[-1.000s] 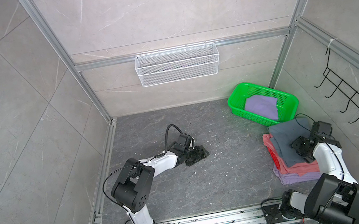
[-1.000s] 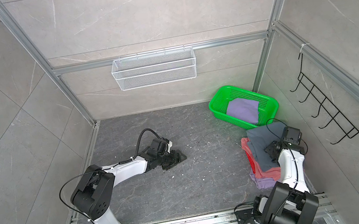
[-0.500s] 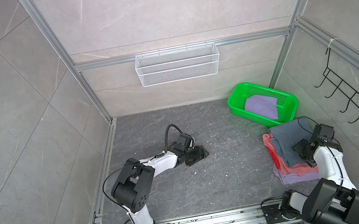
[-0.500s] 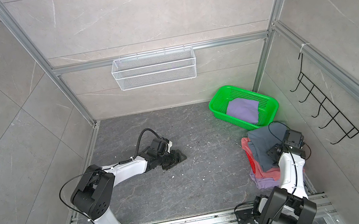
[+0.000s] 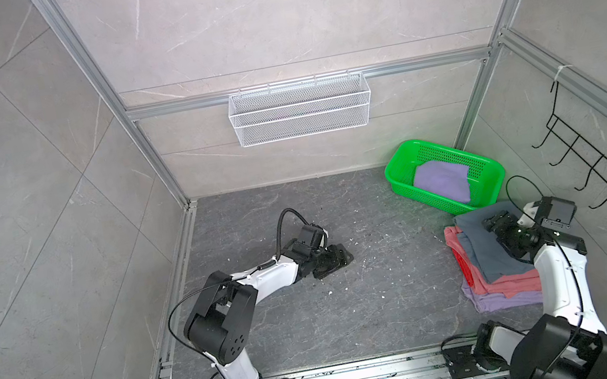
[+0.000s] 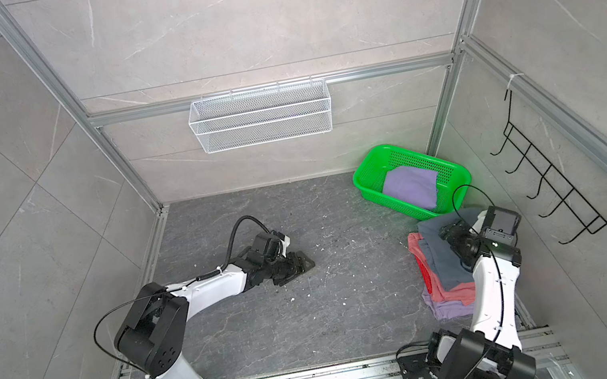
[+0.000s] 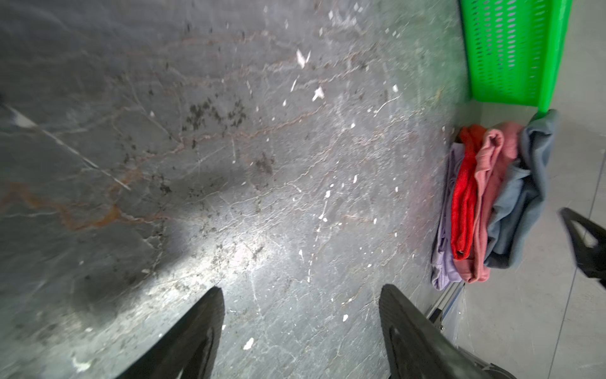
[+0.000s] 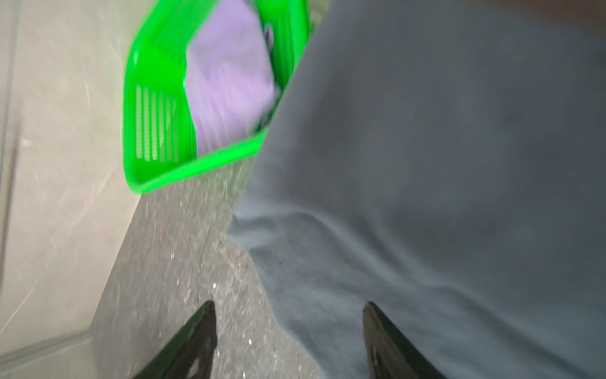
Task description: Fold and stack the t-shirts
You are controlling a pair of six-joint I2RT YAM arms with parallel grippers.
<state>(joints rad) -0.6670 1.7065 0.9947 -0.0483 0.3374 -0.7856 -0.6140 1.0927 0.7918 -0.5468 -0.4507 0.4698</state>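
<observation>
A stack of folded t-shirts lies at the right of the floor in both top views. The slate blue-grey one is on top, over a salmon-pink one, a red layer and a lavender one. My right gripper hovers open over the stack's far end. In the right wrist view it straddles the blue-grey shirt's edge, holding nothing. Another lavender t-shirt lies in the green basket. My left gripper hovers open just above the bare floor mid-scene, empty.
The green basket stands in the back right corner, just behind the stack. A white wire shelf hangs on the back wall and a black hook rack on the right wall. White crumbs litter the dark floor.
My right arm has shifted slightly over the far end of the stack, its jaws staying apart. The left arm has moved slightly.
</observation>
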